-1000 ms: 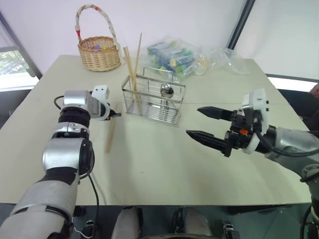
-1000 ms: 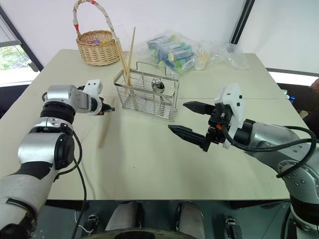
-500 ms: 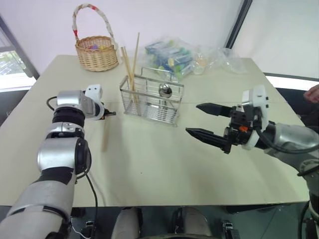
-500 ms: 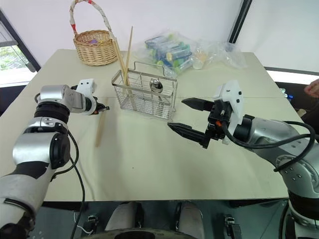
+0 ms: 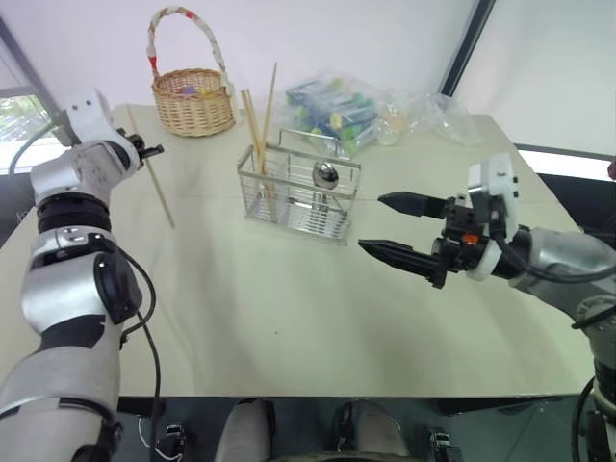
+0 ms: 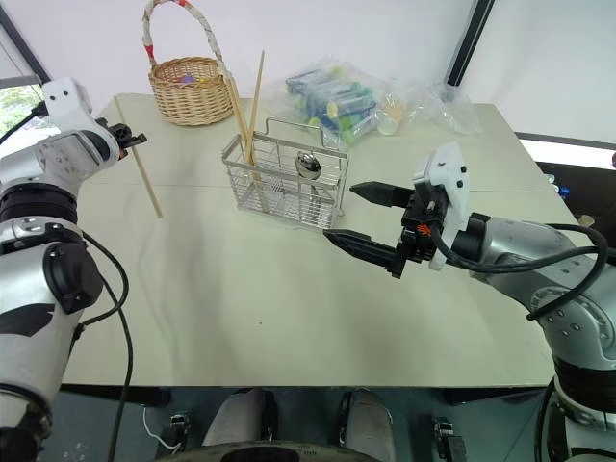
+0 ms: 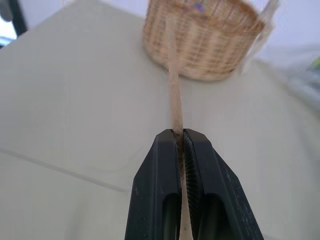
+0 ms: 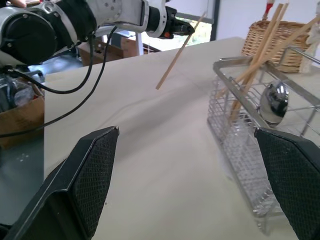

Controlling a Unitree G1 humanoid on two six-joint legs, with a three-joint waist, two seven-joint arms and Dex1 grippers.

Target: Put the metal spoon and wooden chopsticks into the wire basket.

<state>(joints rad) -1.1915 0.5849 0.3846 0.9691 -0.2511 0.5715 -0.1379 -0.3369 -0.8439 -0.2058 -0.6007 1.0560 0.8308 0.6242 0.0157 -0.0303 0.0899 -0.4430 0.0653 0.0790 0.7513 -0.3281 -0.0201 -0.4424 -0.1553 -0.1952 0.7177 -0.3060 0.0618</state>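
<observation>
The scene contained four wooden chopsticks, three standing in the one wire basket and one apart, one metal spoon, one wicker basket and two clear plastic bags.

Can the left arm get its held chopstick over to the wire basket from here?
Probably yes. The left gripper is shut on one chopstick, lifted clear of the table. Nothing stands between it and the wire basket; the sticks already leaning inside may crowd the near end.
</observation>
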